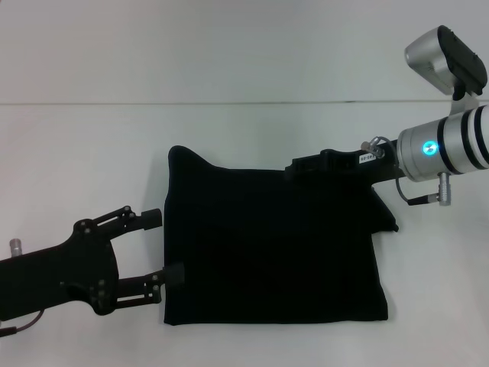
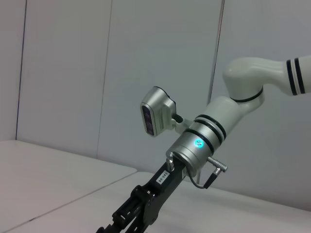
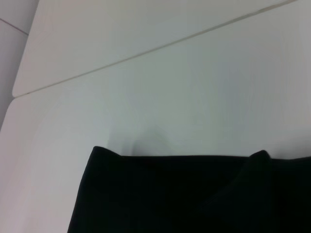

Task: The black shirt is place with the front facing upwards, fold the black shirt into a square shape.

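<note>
Shirt (image 1: 271, 252) lies on the white table (image 1: 84, 153), folded into a rough dark rectangle, print hidden. Left gripper (image 1: 166, 246) sits at the shirt's left edge, fingers spread wide, lower fingertip above the cloth. Right gripper (image 1: 325, 164) rests at the far edge; its finger state cannot be told.

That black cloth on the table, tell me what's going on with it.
A two-armed robot is folding the black shirt on a white table. The shirt already lies in a roughly square, folded shape, no lettering showing. The left gripper is open at the shirt's left edge, one fingertip at the cloth's border. The right gripper sits low over the far edge, near a small flap sticking out on the right.
</note>
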Tool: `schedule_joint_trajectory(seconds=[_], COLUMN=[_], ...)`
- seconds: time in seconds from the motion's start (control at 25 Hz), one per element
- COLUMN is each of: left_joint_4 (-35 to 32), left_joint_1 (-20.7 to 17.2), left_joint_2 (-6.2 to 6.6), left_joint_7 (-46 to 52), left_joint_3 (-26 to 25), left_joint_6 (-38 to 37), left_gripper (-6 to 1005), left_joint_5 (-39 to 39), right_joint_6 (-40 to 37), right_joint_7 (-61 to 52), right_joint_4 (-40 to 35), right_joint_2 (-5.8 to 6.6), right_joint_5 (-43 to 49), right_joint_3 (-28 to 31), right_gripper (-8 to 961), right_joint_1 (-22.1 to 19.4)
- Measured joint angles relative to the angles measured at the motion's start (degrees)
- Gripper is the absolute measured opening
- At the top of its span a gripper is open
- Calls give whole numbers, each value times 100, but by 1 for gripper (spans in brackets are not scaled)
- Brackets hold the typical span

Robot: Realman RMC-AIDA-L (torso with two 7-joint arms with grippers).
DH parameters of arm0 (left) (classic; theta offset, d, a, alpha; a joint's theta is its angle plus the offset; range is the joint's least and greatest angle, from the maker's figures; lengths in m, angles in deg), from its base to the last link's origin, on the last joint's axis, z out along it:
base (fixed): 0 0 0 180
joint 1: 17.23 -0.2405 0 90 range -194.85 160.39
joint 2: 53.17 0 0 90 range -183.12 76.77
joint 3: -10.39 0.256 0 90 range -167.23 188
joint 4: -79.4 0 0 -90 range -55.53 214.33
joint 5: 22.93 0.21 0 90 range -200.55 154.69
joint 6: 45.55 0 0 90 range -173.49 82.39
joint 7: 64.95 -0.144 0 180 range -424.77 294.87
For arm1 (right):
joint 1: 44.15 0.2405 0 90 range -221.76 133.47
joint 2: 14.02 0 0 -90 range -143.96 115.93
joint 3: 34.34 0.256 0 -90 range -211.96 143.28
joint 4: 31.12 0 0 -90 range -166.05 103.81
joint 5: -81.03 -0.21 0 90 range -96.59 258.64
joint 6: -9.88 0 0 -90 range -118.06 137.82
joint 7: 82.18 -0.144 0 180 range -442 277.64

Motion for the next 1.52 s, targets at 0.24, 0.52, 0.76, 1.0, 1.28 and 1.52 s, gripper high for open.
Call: schedule_joint_trajectory(seconds=[0.24, 0.52, 0.76, 1.0, 1.28, 1.52], left_joint_4=[39, 141, 284, 382, 493, 497], left_joint_1=[-1, 25, 32, 44, 47, 8], left_joint_2=[0, 0, 0, 2, 7, 2], left_joint_7=[10, 37, 48, 56, 72, 198], left_joint_3=[-4, -14, -57, -67, -64, -65], left_joint_6=[-22, -74, -15, 35, 69, 38], left_gripper=[877, 878, 878, 877, 877, 877], left_joint_5=[-12, -162, -267, -271, -273, -265], right_joint_6=[-45, -131, -174, -190, -224, -146], right_joint_7=[256, 286, 311, 455, 1043, 1586], right_joint_4=[-64, -210, -253, -291, -297, -297], right_joint_2=[-53, -118, -60, -111, -126, -141], right_joint_5=[-58, -231, -657, -700, -1299, -1836], right_joint_3=[-1, 19, 24, 24, 22, 30], right_gripper=[799, 792, 453, 166, 26, 32], right_joint_1=[-2, -40, -179, -334, -585, -861])
